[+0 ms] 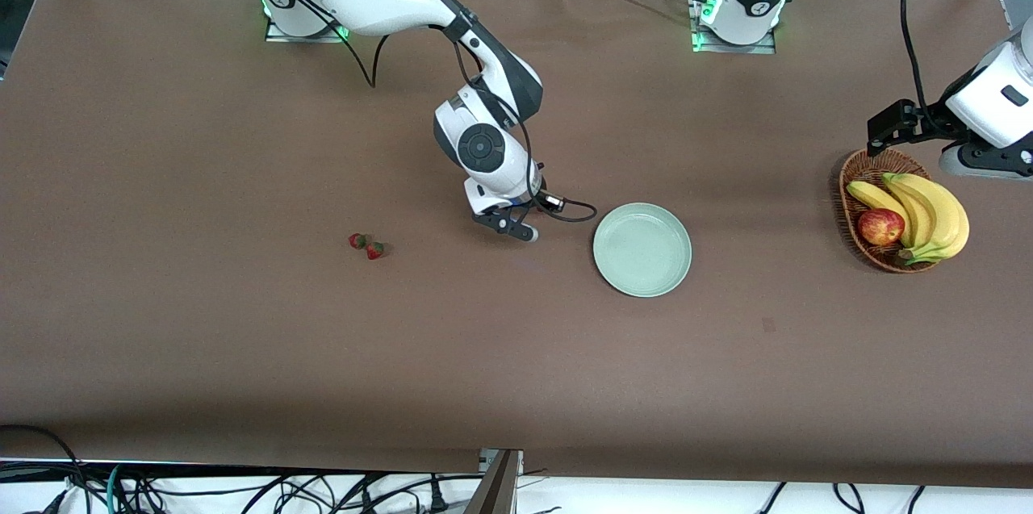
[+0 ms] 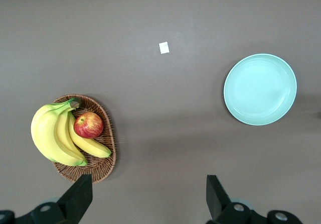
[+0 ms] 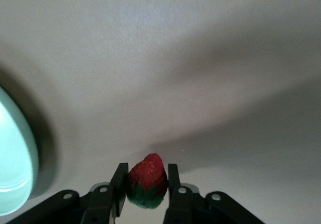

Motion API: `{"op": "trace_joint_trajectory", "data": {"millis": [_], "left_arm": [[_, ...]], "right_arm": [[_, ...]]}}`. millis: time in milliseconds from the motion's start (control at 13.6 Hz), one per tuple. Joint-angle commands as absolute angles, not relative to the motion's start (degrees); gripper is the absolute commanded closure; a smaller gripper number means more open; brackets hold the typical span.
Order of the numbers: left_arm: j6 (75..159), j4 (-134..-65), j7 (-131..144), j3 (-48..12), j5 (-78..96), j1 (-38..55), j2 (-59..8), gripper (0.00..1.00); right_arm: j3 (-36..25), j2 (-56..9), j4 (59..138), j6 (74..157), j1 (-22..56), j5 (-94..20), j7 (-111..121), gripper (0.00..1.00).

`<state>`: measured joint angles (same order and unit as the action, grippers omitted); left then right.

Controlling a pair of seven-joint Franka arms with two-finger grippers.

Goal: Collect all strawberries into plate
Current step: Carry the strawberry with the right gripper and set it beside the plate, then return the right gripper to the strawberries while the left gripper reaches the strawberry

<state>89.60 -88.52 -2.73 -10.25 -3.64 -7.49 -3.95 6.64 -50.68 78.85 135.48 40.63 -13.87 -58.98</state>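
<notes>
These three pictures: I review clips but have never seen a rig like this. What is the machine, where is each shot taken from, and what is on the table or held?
Two robot arms stand at a brown table. The wide picture comes from a high camera facing them; the other two come from cameras on each arm's wrist.

The right gripper holds one strawberry between its fingers, over bare table beside the pale green plate, which holds nothing yet. Two more strawberries lie together on the table toward the right arm's end.

The left gripper waits open above the table near a wicker basket holding bananas and an apple.
</notes>
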Motion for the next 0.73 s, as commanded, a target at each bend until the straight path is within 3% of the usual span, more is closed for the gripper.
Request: {"op": "trace_joint_trajectory", "data": {"millis": [0, 73, 147, 220, 441, 661], "left_arm": [[88.8, -88.2, -3.5, -10.5, -2.6, -7.9, -3.8, 0.00], [88.8, -88.2, -3.5, -10.5, -2.6, -7.9, -3.8, 0.00], [88.8, -88.2, -3.5, -10.5, -2.6, -7.9, -3.8, 0.00], [88.8, -88.2, -3.5, -10.5, -2.6, -7.9, -3.8, 0.00], [88.6, -88.2, -3.3, -10.5, -2.6, -7.0, -4.1, 0.00], [83.3, -88.2, -3.3, -11.6, -1.9, -5.0, -6.1, 0.00]], "right_arm": [[5.6, -51.8, 78.8, 137.3, 42.3, -11.2, -62.2, 0.46], [5.5, -51.8, 78.8, 137.3, 42.3, -11.1, -62.2, 0.32], [5.5, -51.6, 78.8, 137.2, 42.3, -11.1, -62.2, 0.11], [5.5, -51.1, 78.7, 136.8, 41.9, -11.1, -62.1, 0.01], [3.7, -46.7, 78.0, 129.0, 40.8, -11.0, -61.3, 0.01], [-1.7, -42.5, 78.0, 121.2, 40.6, -9.3, -53.0, 0.01]]}}
